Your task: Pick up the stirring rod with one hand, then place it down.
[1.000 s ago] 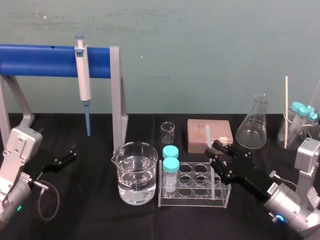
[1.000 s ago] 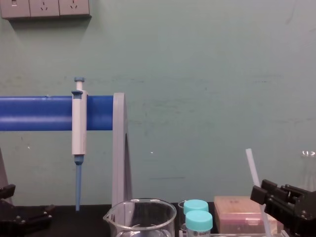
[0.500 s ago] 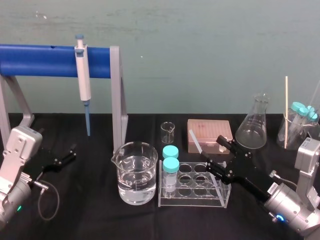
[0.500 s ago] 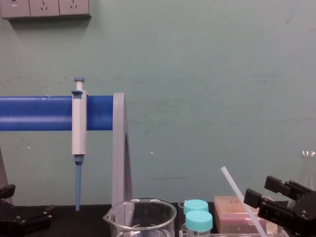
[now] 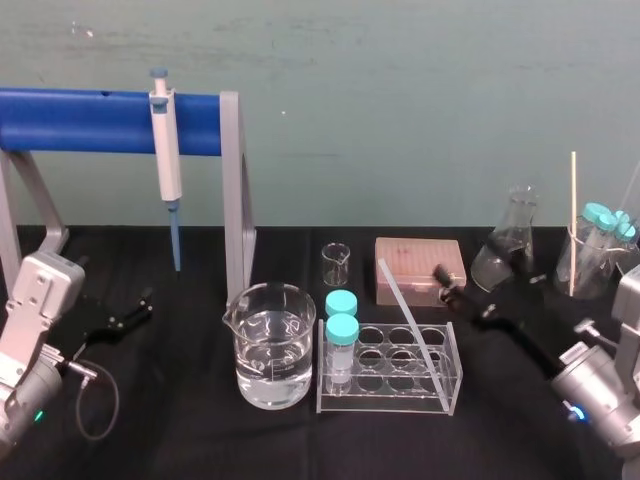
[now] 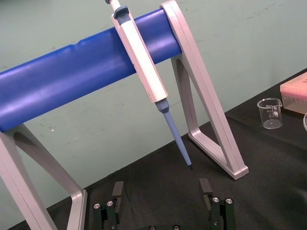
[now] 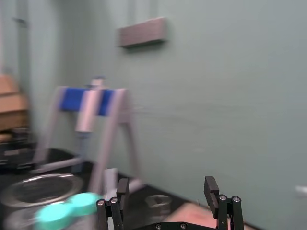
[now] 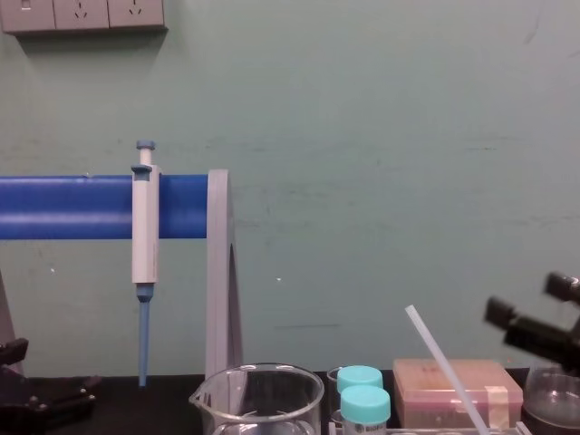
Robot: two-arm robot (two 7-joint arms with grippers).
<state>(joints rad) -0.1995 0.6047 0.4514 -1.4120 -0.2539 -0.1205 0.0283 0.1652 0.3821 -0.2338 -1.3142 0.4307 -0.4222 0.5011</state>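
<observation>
Stirring rod (image 5: 408, 318) leaning tilted in the clear tube rack (image 5: 385, 405), midway along the front edge of the table (image 5: 200, 440). Right gripper (image 7: 166, 184) near it toward the right edge, fingers wide, holding nothing. Left gripper (image 6: 161, 189) parked by the left edge, fingers wide.

Before you, the stirring rod (image 5: 410, 318) stands tilted in the clear test-tube rack (image 5: 385, 400). Its lower end sits in a right-hand well and its top slants up to the left. Your right gripper (image 5: 462, 296) hovers just right of the rod, fingers spread, not touching it. Your left gripper (image 5: 125, 318) sits far left over the black table (image 5: 200, 430).
</observation>
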